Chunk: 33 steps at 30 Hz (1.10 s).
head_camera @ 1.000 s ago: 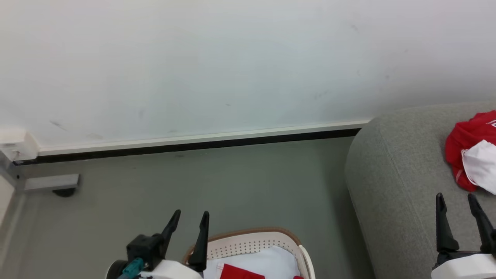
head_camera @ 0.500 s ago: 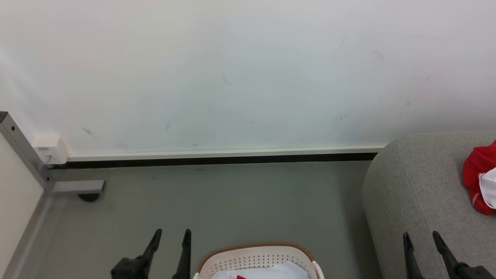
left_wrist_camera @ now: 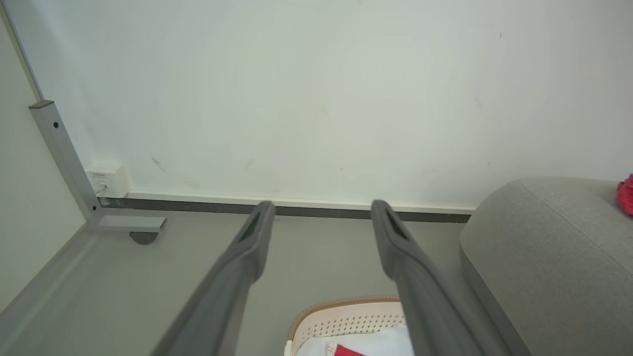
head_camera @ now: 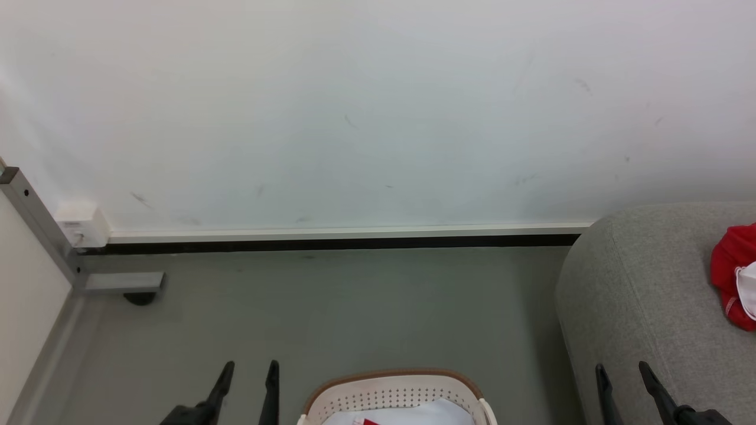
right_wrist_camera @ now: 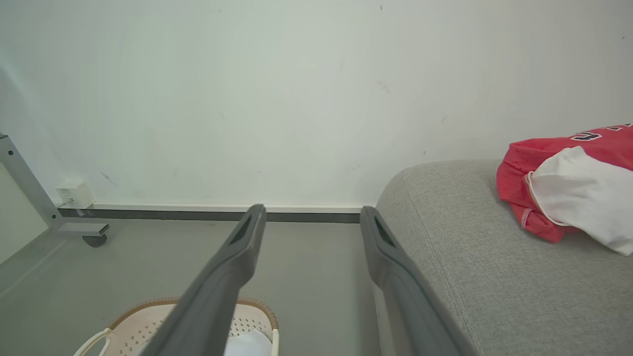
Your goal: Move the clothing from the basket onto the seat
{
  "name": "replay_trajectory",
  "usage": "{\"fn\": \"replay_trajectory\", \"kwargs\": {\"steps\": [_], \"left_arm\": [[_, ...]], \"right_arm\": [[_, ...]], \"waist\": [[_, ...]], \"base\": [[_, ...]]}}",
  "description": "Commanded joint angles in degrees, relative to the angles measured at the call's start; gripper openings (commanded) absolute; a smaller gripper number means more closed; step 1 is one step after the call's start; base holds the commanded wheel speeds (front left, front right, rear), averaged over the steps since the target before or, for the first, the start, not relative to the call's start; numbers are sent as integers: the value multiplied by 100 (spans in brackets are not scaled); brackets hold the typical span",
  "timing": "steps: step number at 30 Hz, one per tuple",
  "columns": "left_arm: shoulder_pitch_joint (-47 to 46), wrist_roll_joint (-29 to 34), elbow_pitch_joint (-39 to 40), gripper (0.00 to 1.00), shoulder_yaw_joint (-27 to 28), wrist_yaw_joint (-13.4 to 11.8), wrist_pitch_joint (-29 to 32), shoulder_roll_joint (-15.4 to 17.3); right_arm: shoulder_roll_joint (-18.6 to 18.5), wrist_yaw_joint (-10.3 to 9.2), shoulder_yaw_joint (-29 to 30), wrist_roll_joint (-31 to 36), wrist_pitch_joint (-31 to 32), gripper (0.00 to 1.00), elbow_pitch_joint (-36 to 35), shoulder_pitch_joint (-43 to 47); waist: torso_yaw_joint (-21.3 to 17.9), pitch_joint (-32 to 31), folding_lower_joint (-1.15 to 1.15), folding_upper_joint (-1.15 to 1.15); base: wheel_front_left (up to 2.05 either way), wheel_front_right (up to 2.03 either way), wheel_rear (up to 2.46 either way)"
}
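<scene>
The cream basket (head_camera: 393, 389) with a brown rim sits on the floor at the bottom middle of the head view. Inside it, a sliver of red clothing (head_camera: 369, 422) lies on a pale sheet. More red and white clothing (head_camera: 735, 280) is heaped on the grey seat (head_camera: 644, 301) at the right. My left gripper (head_camera: 248, 372) stands open just left of the basket, empty. My right gripper (head_camera: 623, 375) stands open over the seat's front edge, empty. In the right wrist view the clothing (right_wrist_camera: 568, 188) rests on the seat (right_wrist_camera: 474, 267), right of my right gripper (right_wrist_camera: 311, 212). In the left wrist view my left gripper (left_wrist_camera: 321, 207) points at the wall above the basket (left_wrist_camera: 346, 319).
A white wall with a dark baseboard (head_camera: 331, 242) runs across the back. A grey metal frame leg with a castor (head_camera: 127, 286) stands at the left, beside a small white box (head_camera: 82, 224) on the wall. Grey floor lies between basket and wall.
The head view has tilted up, so basket, seat and both grippers sit lower in it. Both grippers stay open and empty.
</scene>
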<state>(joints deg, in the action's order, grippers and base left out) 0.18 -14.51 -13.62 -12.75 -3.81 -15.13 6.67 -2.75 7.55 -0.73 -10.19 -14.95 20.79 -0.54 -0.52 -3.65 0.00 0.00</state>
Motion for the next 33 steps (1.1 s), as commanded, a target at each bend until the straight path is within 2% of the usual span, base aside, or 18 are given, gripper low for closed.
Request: {"fn": "replay_trajectory", "kwargs": {"steps": [1,16,24,28,33], "left_arm": [[77,82,-25,100,57,41,-2,-11],[73,405,-114,100,351,319,-3,-241],[-172,280,-574,100,182,533,20,-305],[-404,239,-803,100,13,601,281,-318],[-811,250,-1036,100,-268,676,901,-330]], "right_arm": [[-5,-12,-10,-33,-12,100,26,-32],[-4,-13,-88,-111,-12,100,34,-98],[-6,-13,-159,-80,-13,100,-79,-241],[-6,-13,-192,-54,-13,100,-179,-335],[-5,-13,-260,-77,-12,100,-340,-506]], "waist": [[4,-1,0,0],[-78,82,0,0],[-350,275,0,0],[-589,419,0,0],[-920,789,0,0]], "base": [[0,0,0],[0,0,0],[0,0,0],[0,0,0],[0,0,0]]}}
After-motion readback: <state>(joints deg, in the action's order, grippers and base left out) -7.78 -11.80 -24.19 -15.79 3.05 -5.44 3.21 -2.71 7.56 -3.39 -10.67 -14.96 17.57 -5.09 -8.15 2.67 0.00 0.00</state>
